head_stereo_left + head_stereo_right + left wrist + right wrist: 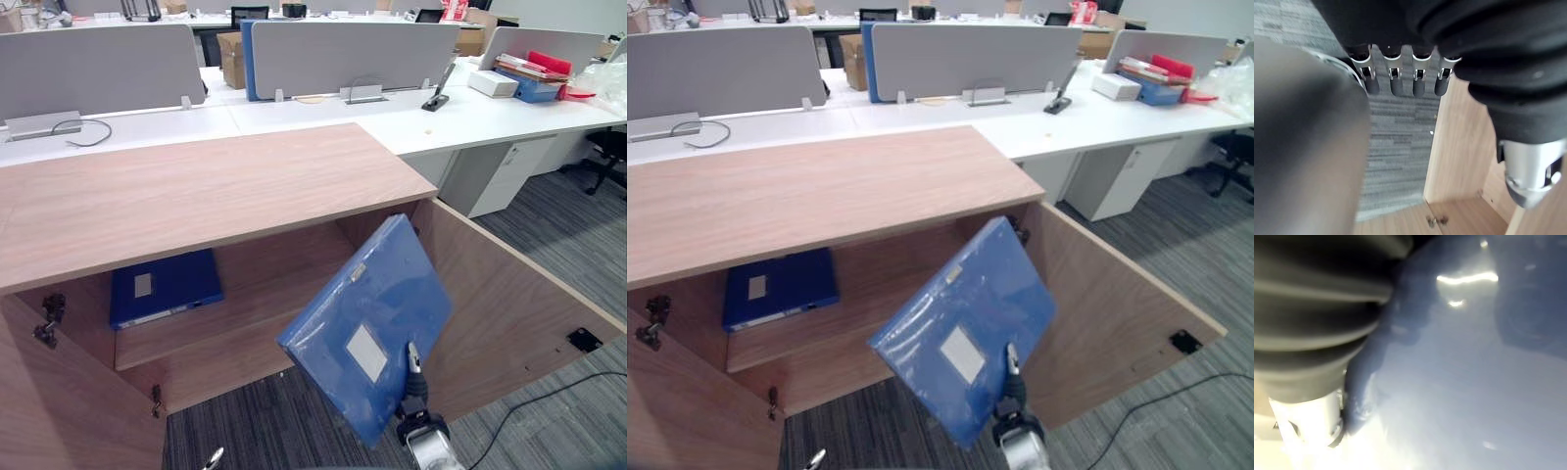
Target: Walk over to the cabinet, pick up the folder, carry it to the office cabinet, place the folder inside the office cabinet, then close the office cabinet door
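**Left eye view.** The folder (367,323), blue with a glossy skin and a pale label (366,352), is found tilted in the air at five o'clock of the frame. It is in front of the open office cabinet (196,191) and not yet inside it. It is pinched near the middle of its lower-right edge by the right hand (415,390), with the thumb laid on its face. A second blue binder (165,287) is noted lying flat on the inner shelf (265,318) at eight o'clock, with bare shelf at its three o'clock side. The door (500,304) at four o'clock stands wide.

**Right eye view.** The same arrangement is confirmed.

**Left wrist view.** The fingers of the left hand (1396,83) are seen straight and relaxed above the carpet (1396,142), and nothing is held.

**Right wrist view.** The folder's shiny face is seen close against the wrist cover. The fingers behind it cannot be made out here.

**Handling.** The folder is judged light, fairly stiff and slippery. Held by one edge, it is liable to pivot or slide. A hold near the middle of an edge is advised.
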### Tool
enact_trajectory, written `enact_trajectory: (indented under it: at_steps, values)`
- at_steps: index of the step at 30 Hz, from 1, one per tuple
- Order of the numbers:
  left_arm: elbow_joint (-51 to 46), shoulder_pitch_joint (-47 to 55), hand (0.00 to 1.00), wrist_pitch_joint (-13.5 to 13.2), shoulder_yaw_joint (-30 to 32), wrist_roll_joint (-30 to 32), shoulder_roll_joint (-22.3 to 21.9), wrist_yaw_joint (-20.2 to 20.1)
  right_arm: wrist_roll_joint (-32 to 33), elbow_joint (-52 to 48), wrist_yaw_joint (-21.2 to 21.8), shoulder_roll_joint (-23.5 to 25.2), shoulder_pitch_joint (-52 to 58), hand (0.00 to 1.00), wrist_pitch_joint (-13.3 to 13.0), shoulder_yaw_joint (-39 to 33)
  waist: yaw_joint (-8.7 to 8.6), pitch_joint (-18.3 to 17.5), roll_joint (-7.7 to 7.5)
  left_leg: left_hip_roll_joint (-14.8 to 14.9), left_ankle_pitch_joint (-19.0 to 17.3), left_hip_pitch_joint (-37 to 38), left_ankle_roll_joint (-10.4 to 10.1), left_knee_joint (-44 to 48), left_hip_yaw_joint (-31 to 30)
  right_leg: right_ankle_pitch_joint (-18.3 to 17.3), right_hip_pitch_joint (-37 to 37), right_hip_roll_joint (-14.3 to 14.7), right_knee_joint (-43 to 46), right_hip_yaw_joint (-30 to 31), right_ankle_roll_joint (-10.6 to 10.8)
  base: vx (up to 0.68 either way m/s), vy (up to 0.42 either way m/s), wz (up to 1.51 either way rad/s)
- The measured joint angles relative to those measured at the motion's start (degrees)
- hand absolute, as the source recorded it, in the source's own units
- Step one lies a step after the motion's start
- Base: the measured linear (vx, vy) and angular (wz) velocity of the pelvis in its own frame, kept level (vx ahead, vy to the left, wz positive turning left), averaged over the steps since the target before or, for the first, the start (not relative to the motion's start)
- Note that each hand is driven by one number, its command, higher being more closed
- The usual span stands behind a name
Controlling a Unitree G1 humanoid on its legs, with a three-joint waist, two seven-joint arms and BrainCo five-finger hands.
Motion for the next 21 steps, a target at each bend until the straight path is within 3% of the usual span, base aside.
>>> enact_trajectory:
  at_steps: [5,8,14,18,21]
  values:
    - [0.5,0.7,0.00,-0.8,11.9,2.0,-5.0,3.5,-0.5,3.8,-1.0,0.9,3.5,1.00,0.8,-1.1,0.90,0.8,1.11,0.2,-2.1,2.1,0.0,1.5,5.2,0.3,-0.4,0.2,0.9,4.6,0.4,-0.01,0.019,-0.51]
    - [0.3,0.6,0.00,-1.1,14.4,3.1,-6.0,3.6,-1.1,5.7,-1.3,0.9,4.2,1.00,1.5,-1.7,1.16,1.0,1.40,0.7,-3.2,2.1,0.3,3.2,7.1,0.2,-0.9,0.3,1.6,5.0,0.4,-0.02,-0.013,-0.33]
    - [-2.0,0.1,0.00,-1.8,15.9,5.1,-8.3,4.3,-7.2,11.6,-2.0,0.2,3.5,1.00,2.8,-2.2,2.02,2.1,2.84,1.7,-4.0,2.5,0.1,4.4,9.4,0.1,-2.3,0.6,3.5,4.5,0.4,0.00,-0.040,-0.20]
    - [-4.2,-0.2,0.00,-2.2,15.6,5.2,-9.6,4.9,-8.4,15.7,-2.8,0.1,0.3,1.00,2.8,-4.0,2.81,2.5,3.13,1.4,-4.0,3.6,0.0,4.2,8.7,-4.6,-3.7,-1.0,10.0,0.4,-0.2,-0.02,-0.021,0.18]
    - [-5.1,-0.2,0.00,-2.4,15.5,5.2,-10.4,5.6,-10.4,17.5,-3.9,-1.0,-1.9,1.00,3.1,-1.6,3.47,2.4,3.17,1.3,-3.9,4.0,0.0,3.9,8.3,-5.5,-4.1,-2.7,12.7,-4.4,0.7,0.01,-0.004,0.08]
